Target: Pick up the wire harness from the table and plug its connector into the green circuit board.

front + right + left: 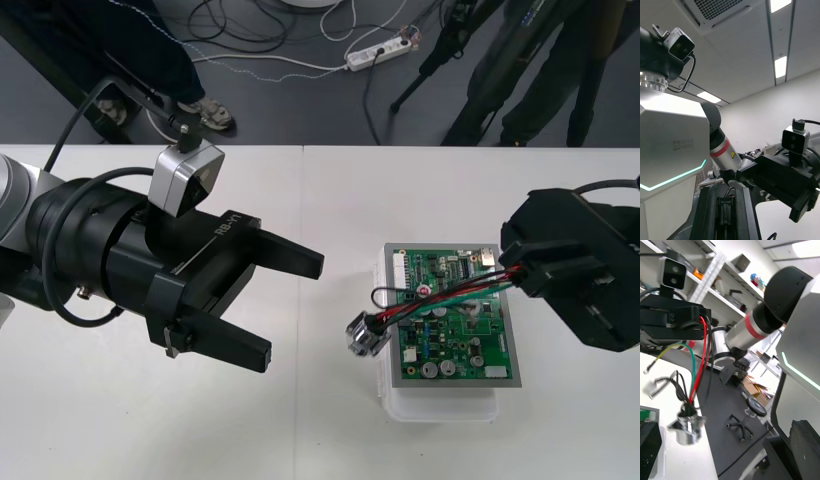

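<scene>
Front view: R hand [514,273] grips harness [432,299] over board [462,340]; L hand [290,308] open above table [300,425].

A lab: power strip [378,53], loose cables [262,59], tripod legs [430,66] on dark floor [300,115].

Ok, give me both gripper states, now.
Left gripper: open, holding nothing.
Right gripper: closed on the wire harness.

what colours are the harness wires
Red, green and black wires, held by the right gripper; best in the left wrist view.
</scene>
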`<state>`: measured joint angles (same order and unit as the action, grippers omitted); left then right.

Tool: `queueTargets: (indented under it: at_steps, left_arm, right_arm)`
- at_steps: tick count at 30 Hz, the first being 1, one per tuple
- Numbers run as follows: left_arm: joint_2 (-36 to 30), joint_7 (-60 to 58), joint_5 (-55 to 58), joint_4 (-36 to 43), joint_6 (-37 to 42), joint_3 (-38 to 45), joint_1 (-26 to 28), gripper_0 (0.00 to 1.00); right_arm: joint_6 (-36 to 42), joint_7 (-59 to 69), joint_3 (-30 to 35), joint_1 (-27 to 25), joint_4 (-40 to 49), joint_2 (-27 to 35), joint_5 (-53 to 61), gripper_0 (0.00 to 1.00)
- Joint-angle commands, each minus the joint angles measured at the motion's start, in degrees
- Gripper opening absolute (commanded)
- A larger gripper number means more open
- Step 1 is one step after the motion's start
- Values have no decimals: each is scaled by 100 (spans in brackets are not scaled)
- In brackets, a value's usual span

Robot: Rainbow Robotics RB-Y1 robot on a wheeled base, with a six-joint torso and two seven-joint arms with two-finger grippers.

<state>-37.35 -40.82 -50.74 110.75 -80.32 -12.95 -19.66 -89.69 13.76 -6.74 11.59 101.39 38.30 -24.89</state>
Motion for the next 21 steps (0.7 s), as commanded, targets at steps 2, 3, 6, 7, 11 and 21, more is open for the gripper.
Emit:
queueTargets:
  at_steps: [2,3,6,7,11,21]
  left_arm:
    - [-185,514,-15,351,728,258,445,100]
    - [-194,593,-15,395,808,267,524,100]
    - [-194,839,-24,527,1036,293,674,100]
    - [-194,892,-33,562,1080,302,709,100]
    - [-194,1208,-253,817,1388,399,876,100]
    - [-221,1375,-1000,1564,1941,759,1324,100]
  right_arm:
    - [-31,-58,401,-60,145,266,-7,0]
    - [-31,-58,401,-69,136,274,-42,0]
    - [-31,-66,410,-69,145,266,-209,0]
    - [-31,-84,410,-69,145,266,-245,0]
    - [-31,-110,410,-219,338,274,-491,0]
    - [118,-66,436,-552,795,266,-1115,0]
